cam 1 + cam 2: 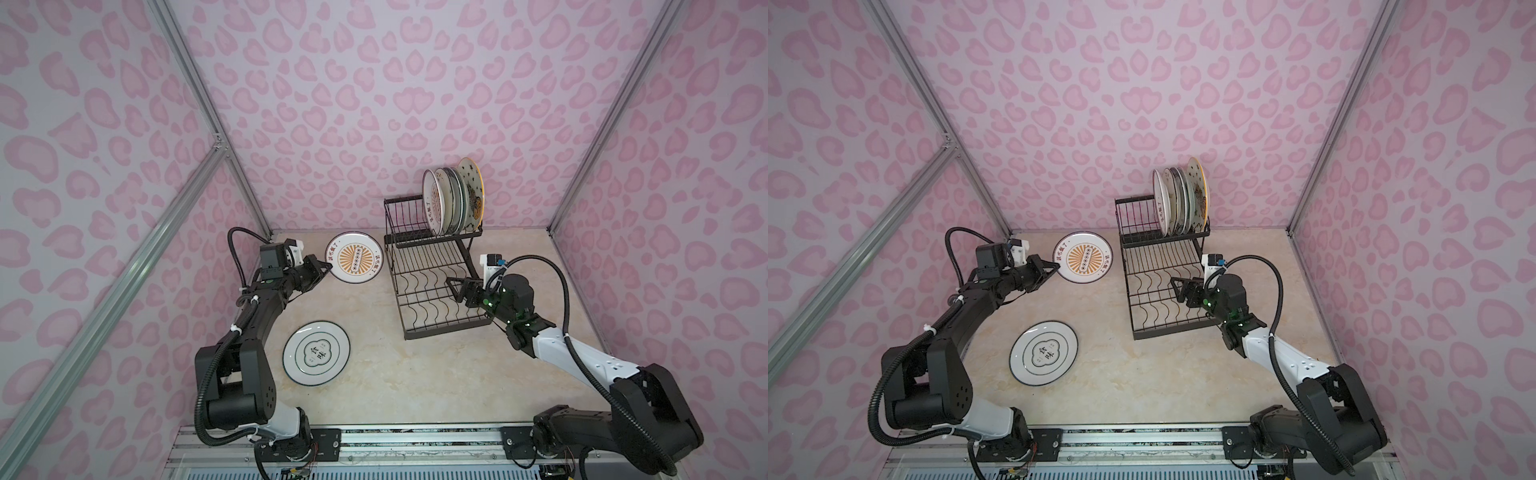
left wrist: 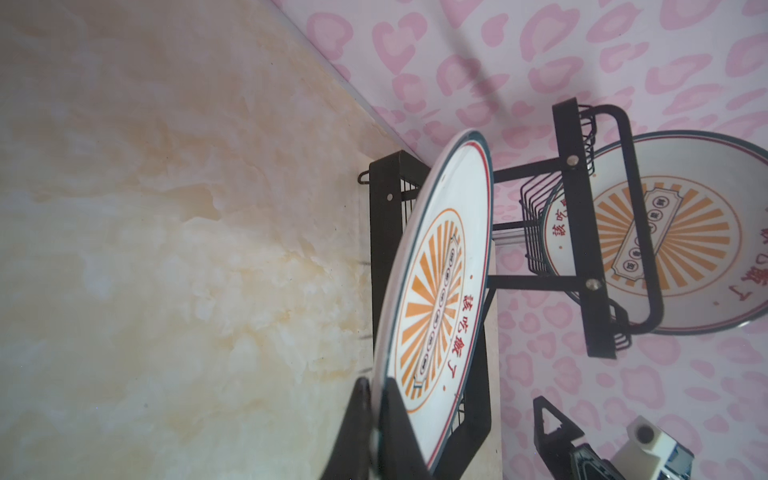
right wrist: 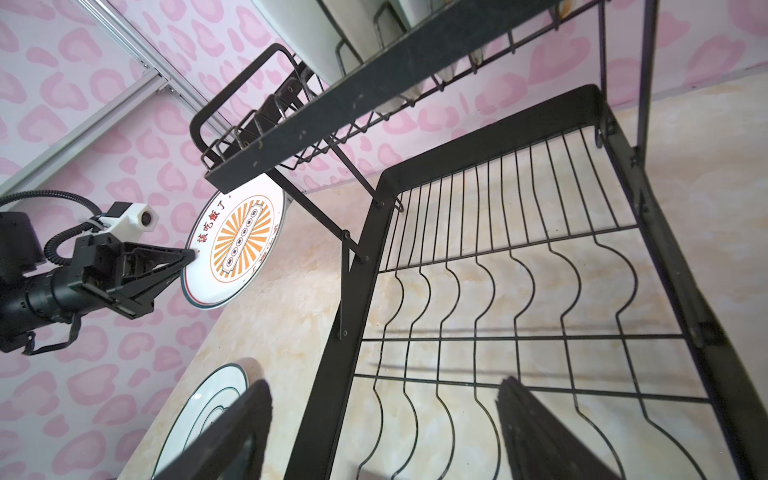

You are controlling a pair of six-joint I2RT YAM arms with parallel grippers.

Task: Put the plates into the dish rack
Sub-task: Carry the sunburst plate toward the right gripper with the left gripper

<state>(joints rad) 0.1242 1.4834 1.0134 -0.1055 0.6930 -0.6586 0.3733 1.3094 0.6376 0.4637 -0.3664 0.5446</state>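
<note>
Top views both show one rack (image 1: 446, 328) right of centre, two grippers and seven plates in all. Five plates (image 1: 453, 199) stand on edge in the raised basket, packed close, so that count is by their rims; the nearest of them is a sunburst twin (image 2: 665, 232), and the star plate (image 1: 471, 187) is at the far right of the row. The lower tray holds no plate. One green-ringed plate (image 1: 316, 353) lies flat on the table (image 1: 415, 374), lower left of centre, well apart from the rack. The seventh, a sunburst plate (image 1: 354, 257), is off the table and tilted, just left of the rack. The left gripper (image 1: 328, 270) is clenched on its rim; the left wrist view shows two fingers (image 2: 357, 428) pinching that edge from both faces. The right gripper (image 3: 382, 436) hangs over the lower tray with its jaws spread wide and nothing between them.
</note>
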